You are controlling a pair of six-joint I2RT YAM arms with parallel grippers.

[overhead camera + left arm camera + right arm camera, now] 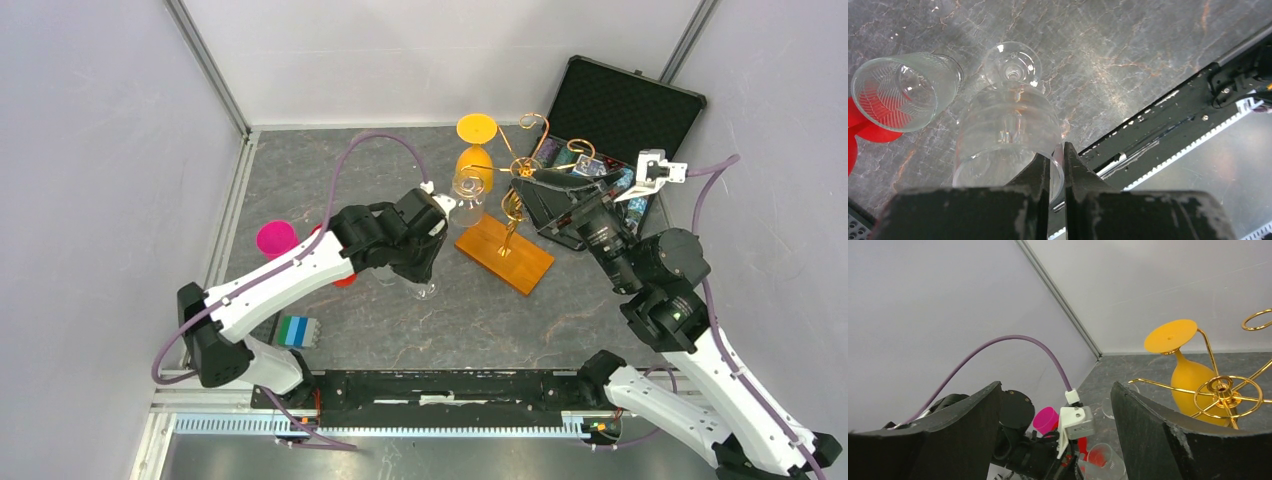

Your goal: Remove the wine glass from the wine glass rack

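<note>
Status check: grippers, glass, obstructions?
Left gripper shut on clear glass rim; glass off rack, foot toward table. Right gripper open by rack. Orange glass hangs on rack. Clear glass close beside held one.

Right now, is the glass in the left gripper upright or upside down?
Upright: the left gripper pinches the rim of the clear wine glass, its foot pointing down toward the table.

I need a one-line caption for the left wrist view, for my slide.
Left end effector pinching the rim of a clear wine glass, foot toward the grey table, beside a second glass.
</note>
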